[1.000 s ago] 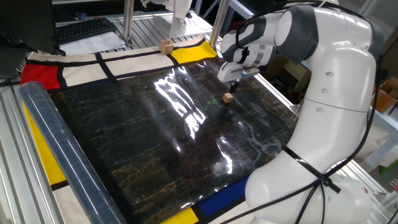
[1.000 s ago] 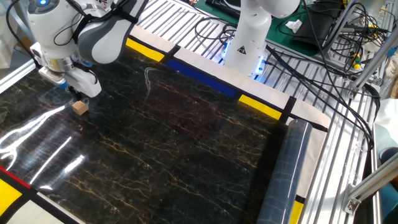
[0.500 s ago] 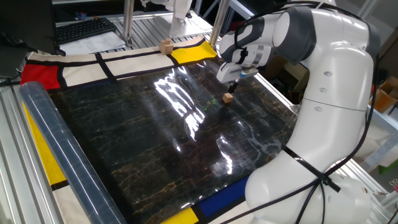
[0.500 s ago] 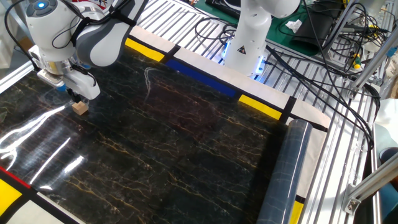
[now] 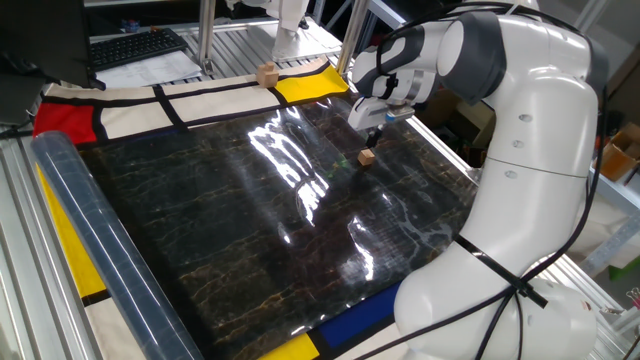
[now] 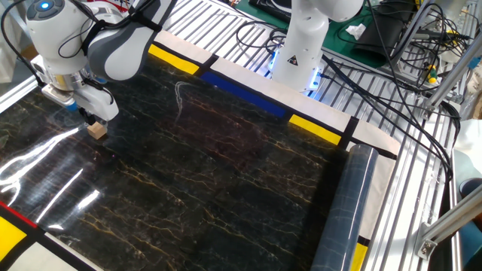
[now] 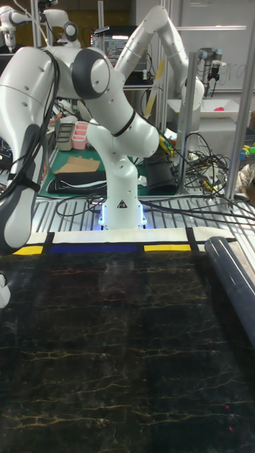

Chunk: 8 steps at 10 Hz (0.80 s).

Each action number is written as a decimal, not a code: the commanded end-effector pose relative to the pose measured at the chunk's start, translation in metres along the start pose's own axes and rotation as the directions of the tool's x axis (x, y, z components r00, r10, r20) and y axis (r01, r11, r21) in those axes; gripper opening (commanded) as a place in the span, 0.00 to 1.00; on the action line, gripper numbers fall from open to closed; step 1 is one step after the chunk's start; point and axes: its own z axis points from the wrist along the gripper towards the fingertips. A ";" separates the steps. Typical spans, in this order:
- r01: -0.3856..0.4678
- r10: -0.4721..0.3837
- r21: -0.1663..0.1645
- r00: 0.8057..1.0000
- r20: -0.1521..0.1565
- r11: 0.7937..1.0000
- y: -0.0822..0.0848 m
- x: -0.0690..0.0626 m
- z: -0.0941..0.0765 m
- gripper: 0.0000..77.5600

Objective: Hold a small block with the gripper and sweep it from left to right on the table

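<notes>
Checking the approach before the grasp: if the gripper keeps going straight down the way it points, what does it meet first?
Most likely the small block, which sits on the table just under the gripper. Both fixed views suggest this alignment, though exact depth is hard to confirm.

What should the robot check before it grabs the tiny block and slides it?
1. Small block sits flat on the table: ok.
2. Gripper is right above the block: ok.
3. Gripper holds the block: not ok, it hangs just above.
4. Fingers open wide enough: cannot tell.
5. Sweep path is free of things: ok; the bigger cube is on the cloth edge, the plastic roll at the far side.
</notes>
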 end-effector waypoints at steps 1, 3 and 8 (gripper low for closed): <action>-0.007 0.007 -0.015 1.000 0.001 1.000 -0.001 -0.004 0.000 0.00; -0.012 0.012 -0.031 1.000 0.003 0.999 -0.001 -0.004 0.001 0.00; -0.013 0.013 -0.026 1.000 0.002 1.000 0.000 -0.005 0.004 0.00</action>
